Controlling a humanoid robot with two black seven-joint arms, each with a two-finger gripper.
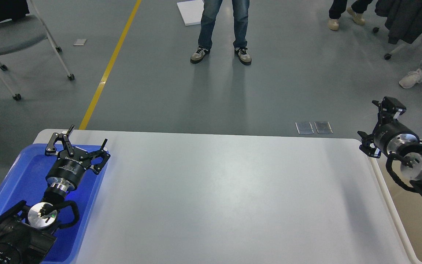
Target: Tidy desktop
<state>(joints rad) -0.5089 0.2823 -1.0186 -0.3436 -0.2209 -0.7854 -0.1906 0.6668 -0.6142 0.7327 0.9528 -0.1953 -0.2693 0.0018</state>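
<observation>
No brand mark or label was legible from the head view; faint lettering on the body of my left tool (82, 145) was too small to read. The blue plastic tray (20, 176) lay on the near left of the large, smooth, matte white-grey rectangular surface (218, 198), and all I could see inside it was bare blue floor beneath my left arm. That tool hung over the tray's far end with its two fingers spread wide, holding nothing. At the right edge sat the beige plastic bin (412, 227), its visible interior plain beige. My right tool (388, 106) hovered above the far right corner, its two fingers also spread wide, holding nothing. The surface stretched between tray and bin.
</observation>
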